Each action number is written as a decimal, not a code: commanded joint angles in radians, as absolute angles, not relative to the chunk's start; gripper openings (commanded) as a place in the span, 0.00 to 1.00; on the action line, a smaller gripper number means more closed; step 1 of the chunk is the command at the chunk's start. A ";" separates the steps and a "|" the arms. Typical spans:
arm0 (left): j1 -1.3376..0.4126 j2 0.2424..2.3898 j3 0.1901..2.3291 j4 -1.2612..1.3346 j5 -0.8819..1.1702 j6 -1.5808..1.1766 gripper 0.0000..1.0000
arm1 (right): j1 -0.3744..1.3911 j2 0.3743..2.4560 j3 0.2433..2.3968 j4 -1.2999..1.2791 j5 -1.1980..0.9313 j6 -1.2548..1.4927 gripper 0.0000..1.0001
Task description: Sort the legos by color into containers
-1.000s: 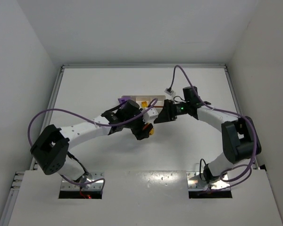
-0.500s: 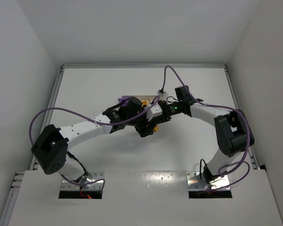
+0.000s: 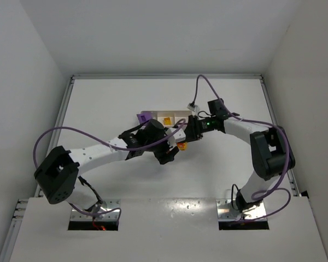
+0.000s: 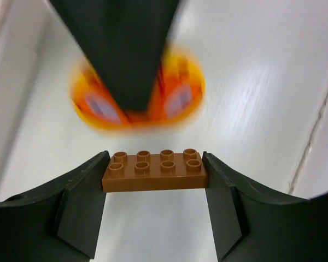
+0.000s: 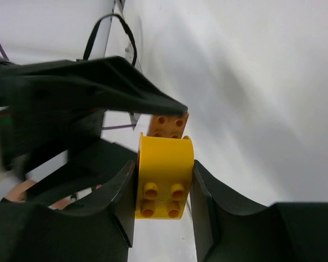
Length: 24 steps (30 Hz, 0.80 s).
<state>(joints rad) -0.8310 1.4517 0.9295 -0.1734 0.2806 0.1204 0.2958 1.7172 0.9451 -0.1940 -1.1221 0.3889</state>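
Observation:
Between the fingertips of my left gripper [image 4: 154, 176], a reddish-brown two-by-four lego [image 4: 154, 170] is clamped by its ends and held level above the table. My right gripper [image 5: 164, 188] is shut on a yellow lego [image 5: 164, 176] with a rounded end, its studs facing the camera. The brown lego [image 5: 168, 125] shows just beyond the yellow one. In the top view the left gripper [image 3: 167, 154] and right gripper [image 3: 182, 143] meet just in front of the containers [image 3: 176, 113], a white tray holding a purple lego [image 3: 146, 117] and a yellow lego [image 3: 167, 120].
The two arms' fingers crowd each other at the table's middle; a left arm finger [image 5: 98, 90] fills the left of the right wrist view. A purple cable [image 3: 71, 131] loops over the left arm. Raised rails [image 3: 68, 109] border the table.
My right gripper moved in toward the left gripper and closed on the yellow lego. The left gripper kept its hold on the brown lego and shifted slightly.

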 commanded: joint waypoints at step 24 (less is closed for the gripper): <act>-0.644 1.525 1.140 -0.204 0.305 -0.089 0.45 | 0.038 1.422 0.997 -0.212 -0.787 0.236 0.00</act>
